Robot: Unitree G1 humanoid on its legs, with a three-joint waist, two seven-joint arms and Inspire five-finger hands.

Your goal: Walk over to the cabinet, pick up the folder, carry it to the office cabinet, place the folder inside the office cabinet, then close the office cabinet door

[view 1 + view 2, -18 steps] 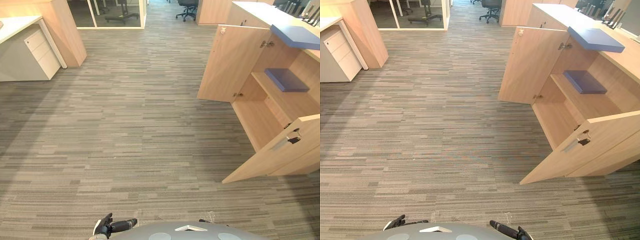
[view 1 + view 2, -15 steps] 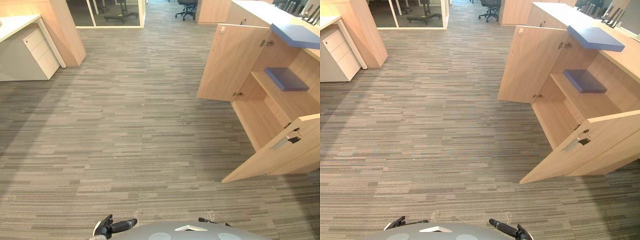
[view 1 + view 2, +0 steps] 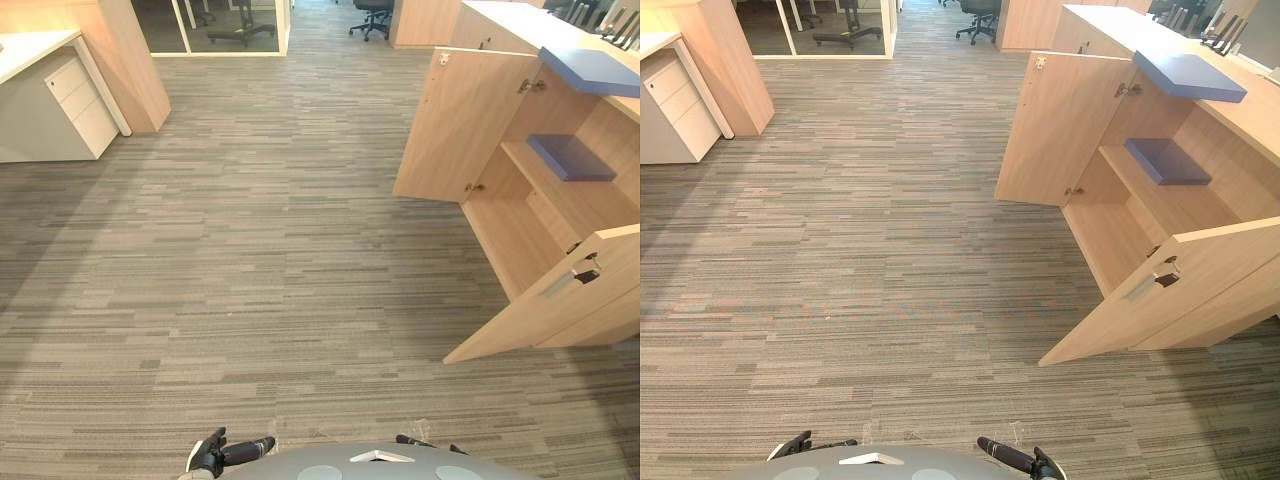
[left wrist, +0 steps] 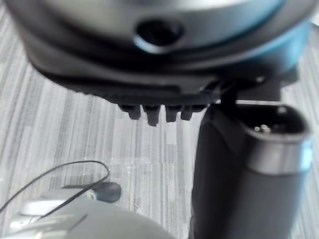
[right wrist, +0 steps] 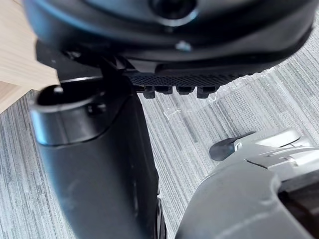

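The approach to the cabinet [image 3: 515,240] is judged to be the step in hand, since nothing is being carried. The left robot hand [image 3: 212,457] and the right robot hand [image 3: 1012,458] are being kept low at the bottom edge of the frame, over the carpet [image 3: 260,250]. In the wrist views their fingers are being held loosely straight, with nothing between them and the thumbs. A blue folder [image 3: 595,70] is lying on the cabinet top at the upper right of the frame. A second folder [image 3: 570,157], also blue, is lying on the shelf [image 3: 560,195] inside, and it cannot be told which of the two the task means. Both doors are being left wide open, the far door [image 3: 460,125] at upper right of centre and the near door [image 3: 545,310] at the right edge, swung out over the floor. The next move is judged to call for a walk forward and to the right, with the body being steered clear of the near door's outer corner, until the cabinet top is brought within reach. The floor is being shown as flat, striped grey carpet, open across the middle of the frame. At the upper left a white drawer unit [image 3: 75,105] is standing under a table [image 3: 30,50], beside a wooden partition [image 3: 130,60], and a chair [image 3: 372,15] is standing at the top centre.
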